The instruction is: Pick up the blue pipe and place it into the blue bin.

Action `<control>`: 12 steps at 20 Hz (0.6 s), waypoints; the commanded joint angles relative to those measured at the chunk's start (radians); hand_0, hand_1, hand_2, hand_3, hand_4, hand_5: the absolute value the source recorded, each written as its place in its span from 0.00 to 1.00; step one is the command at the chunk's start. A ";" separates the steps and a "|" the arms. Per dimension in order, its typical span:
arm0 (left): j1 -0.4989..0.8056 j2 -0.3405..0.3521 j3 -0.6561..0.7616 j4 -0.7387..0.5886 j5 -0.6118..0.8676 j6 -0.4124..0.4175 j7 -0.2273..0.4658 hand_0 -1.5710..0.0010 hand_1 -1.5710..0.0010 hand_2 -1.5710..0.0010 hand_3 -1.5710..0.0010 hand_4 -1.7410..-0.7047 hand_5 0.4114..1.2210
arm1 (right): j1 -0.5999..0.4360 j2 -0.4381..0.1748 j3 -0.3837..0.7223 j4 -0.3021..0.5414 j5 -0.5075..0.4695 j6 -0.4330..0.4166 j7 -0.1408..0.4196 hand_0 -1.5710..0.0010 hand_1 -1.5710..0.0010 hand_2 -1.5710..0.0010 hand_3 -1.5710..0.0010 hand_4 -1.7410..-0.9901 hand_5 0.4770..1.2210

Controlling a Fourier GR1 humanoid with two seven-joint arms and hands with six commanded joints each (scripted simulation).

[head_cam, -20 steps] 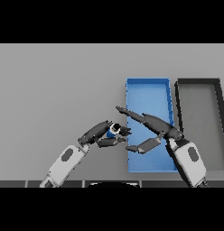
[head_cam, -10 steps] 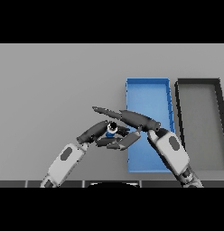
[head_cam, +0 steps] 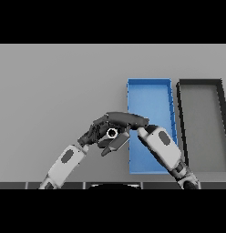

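Both hands meet just left of the blue bin (head_cam: 149, 93). Right hand (head_cam: 126, 120) curls over the pipe (head_cam: 111, 133); left hand (head_cam: 94, 132) pinches it too.

A big grey table (head_cam: 55, 91), flat and plain. On it, at about three o'clock from the middle, a blue bin (head_cam: 149, 83), long and open on top. Just beside that, further toward three o'clock, a black bin (head_cam: 199, 83) of the same shape. Both lying flat, side by side, with a thin strip of table showing between them.
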 commanded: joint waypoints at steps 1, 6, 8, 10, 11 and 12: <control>-0.002 -0.021 0.013 0.000 0.027 0.003 -0.013 0.34 0.36 0.37 0.60 0.08 0.96 | -0.006 0.010 0.000 0.014 -0.023 -0.014 0.031 0.36 0.35 0.35 0.47 0.27 0.17; 0.024 -0.054 0.037 -0.010 0.106 -0.022 -0.020 0.11 0.12 0.12 0.65 0.03 0.99 | 0.029 0.027 -0.001 -0.008 -0.001 -0.052 0.006 0.12 0.11 0.11 0.15 0.38 0.65; 0.015 -0.056 0.033 0.007 0.088 -0.015 -0.034 0.07 0.08 0.08 0.62 0.02 0.99 | 0.043 0.028 0.001 -0.022 0.048 -0.041 -0.017 0.07 0.07 0.07 0.10 0.38 0.77; 0.006 -0.041 0.029 0.013 0.074 -0.011 -0.043 0.05 0.07 0.05 0.66 0.01 1.00 | 0.050 0.034 -0.010 -0.024 0.074 -0.022 -0.027 0.05 0.05 0.05 0.06 0.36 0.85; 0.006 -0.032 0.023 0.007 0.074 -0.012 -0.050 0.04 0.09 0.04 0.68 0.01 1.00 | 0.052 0.047 -0.013 -0.031 0.071 -0.019 -0.007 0.04 0.04 0.04 0.05 0.36 0.88; 0.004 -0.026 0.022 0.001 0.076 -0.012 -0.045 0.05 0.14 0.03 0.68 0.01 1.00 | 0.057 0.052 -0.027 -0.029 0.048 -0.007 0.002 0.03 0.03 0.03 0.04 0.36 0.91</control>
